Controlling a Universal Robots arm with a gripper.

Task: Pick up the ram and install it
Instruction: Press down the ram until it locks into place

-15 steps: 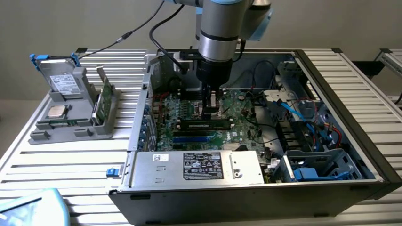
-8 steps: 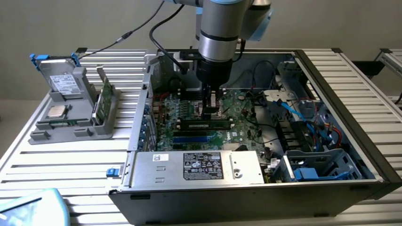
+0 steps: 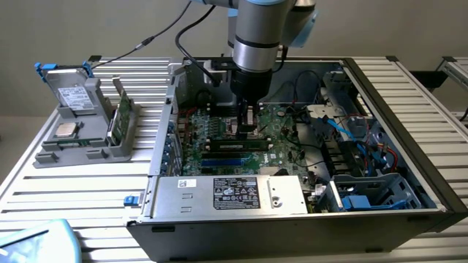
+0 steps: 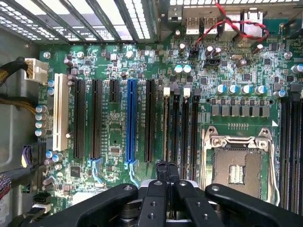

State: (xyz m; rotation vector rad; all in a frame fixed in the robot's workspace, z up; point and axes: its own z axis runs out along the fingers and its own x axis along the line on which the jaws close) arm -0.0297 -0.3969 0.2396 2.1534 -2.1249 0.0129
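On a slatted counter [image 3: 87,192], open PC case [image 3: 409,164]; tool [image 3: 249,129] pinched together just above seated ram [image 3: 238,146], apparently pressing it home.

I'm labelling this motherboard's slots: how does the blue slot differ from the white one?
The blue slot is narrow, while the white slot is clearly wider. The blue slot sits between black slots. The white slot is the outermost, next to the grey case wall. Both are empty and run parallel.

Pincer [image 3: 247,127] closed above ram [image 3: 238,146]; motherboard [image 3: 219,137] beneath
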